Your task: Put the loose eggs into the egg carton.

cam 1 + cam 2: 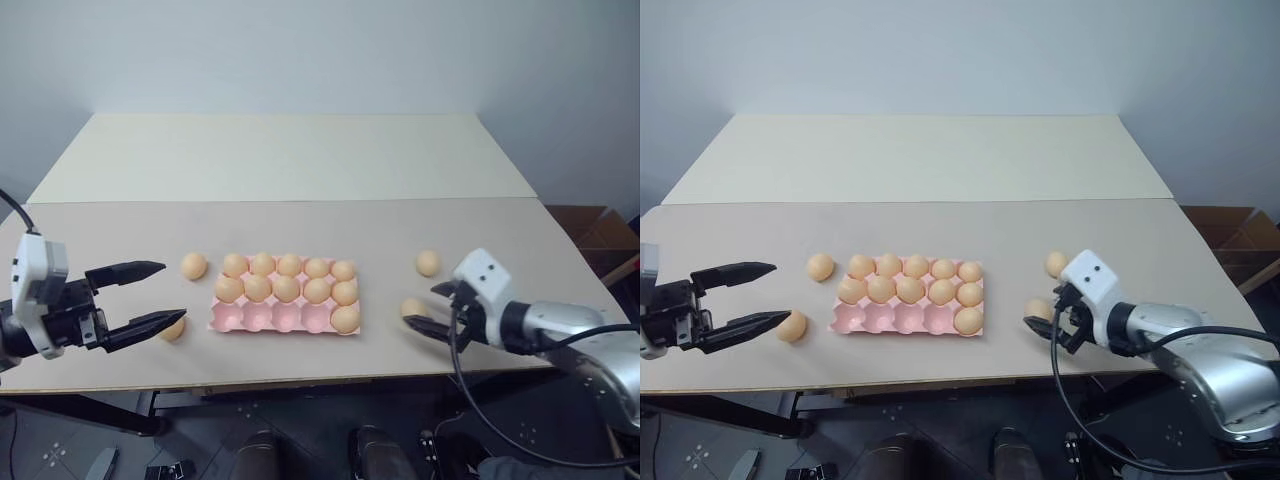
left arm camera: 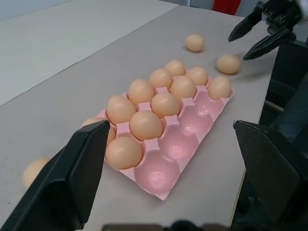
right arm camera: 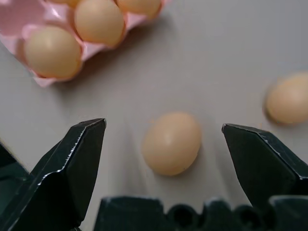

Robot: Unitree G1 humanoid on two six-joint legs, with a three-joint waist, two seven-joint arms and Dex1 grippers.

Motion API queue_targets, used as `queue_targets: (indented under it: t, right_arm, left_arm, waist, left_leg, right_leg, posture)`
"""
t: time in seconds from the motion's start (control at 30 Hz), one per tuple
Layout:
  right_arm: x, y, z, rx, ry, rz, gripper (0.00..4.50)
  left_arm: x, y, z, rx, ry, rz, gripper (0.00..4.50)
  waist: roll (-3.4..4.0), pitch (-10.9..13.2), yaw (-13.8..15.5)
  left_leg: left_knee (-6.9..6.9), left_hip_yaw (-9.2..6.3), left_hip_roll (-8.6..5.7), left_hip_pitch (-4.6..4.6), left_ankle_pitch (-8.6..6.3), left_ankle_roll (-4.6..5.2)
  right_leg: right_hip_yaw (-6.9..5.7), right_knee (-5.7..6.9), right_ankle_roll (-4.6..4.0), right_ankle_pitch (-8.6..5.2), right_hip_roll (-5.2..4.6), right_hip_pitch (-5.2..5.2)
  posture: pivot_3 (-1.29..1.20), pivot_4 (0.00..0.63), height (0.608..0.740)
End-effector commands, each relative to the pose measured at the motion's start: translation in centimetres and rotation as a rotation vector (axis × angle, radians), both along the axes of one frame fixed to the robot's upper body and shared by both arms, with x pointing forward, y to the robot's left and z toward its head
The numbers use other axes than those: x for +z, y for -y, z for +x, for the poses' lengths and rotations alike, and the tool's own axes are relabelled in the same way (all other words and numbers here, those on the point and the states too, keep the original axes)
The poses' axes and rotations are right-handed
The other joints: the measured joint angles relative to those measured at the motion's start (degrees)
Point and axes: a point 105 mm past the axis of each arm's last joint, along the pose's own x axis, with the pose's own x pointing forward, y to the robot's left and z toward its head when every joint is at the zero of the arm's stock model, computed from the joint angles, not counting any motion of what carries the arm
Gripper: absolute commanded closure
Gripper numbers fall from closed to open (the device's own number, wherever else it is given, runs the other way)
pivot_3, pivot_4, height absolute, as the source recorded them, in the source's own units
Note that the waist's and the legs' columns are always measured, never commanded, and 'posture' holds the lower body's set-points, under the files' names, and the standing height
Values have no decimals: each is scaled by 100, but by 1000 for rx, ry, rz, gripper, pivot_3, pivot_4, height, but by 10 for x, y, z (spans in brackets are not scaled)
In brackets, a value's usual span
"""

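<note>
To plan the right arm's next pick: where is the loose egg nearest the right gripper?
It lies on the table right of the egg carton, this egg sitting just ahead of the right gripper's open jaws, untouched.

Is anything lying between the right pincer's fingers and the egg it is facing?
No. In the right wrist view the egg lies on bare table ahead of the open right pincer, nothing in between.

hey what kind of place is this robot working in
Probably a lab or test room: a plain bare table against a blank wall, one pink egg carton, and a cardboard box on the floor beside it.
</note>
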Motion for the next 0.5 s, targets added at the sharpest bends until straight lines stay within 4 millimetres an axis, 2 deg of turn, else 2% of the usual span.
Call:
queue_targets:
  t: [0.03,0.17,0.2,0.27,0.37,0.43,0.5]
  right_arm:
    - [-7,7,15,-102,38,-74,0]
    - [-14,11,30,-185,39,-67,0]
    - [-17,10,31,-183,31,-67,177]
    - [-18,6,32,-173,24,-57,574]
    - [-10,-1,31,-131,44,-48,1670]
    - [1,-4,33,-131,73,-26,2373]
    - [25,-20,31,-68,136,17,2551]
  left_arm:
    - [6,0,-1,-26,8,16,23]
    - [6,2,0,-32,8,18,23]
    - [7,2,0,-31,8,19,7]
    - [7,2,-1,-28,10,20,0]
    - [8,-1,-3,-17,13,27,0]
    - [8,-2,-4,-12,14,31,0]
    - [8,-2,-6,-9,14,33,0]
  waist:
    - [0,0,-9]
    - [0,0,-34]
    - [0,0,-39]
    - [0,0,-44]
    - [0,0,-45]
    - [1,0,-48]
    - [2,1,-62]
  left_leg:
    - [0,0,0,-2,0,0]
    - [0,1,-1,-5,0,0]
    - [0,-1,0,-4,0,0]
    - [0,-1,0,-4,0,0]
    - [0,-1,0,-6,0,0]
    - [0,-1,0,-5,0,0]
    - [0,-1,2,-4,0,0]
  right_leg:
    - [0,0,-1,1,0,-2]
    - [0,2,1,2,1,-5]
    - [-1,2,2,3,2,-3]
    - [-1,2,7,6,2,-4]
    - [-3,1,15,11,1,-4]
    - [-2,1,16,11,1,-4]
    - [-2,2,16,10,3,-5]
  posture:
    - [0,150,740]
    - [0,150,740]
    - [0,150,740]
    - [0,150,740]
    - [0,150,740]
    - [0,150,740]
    - [0,150,740]
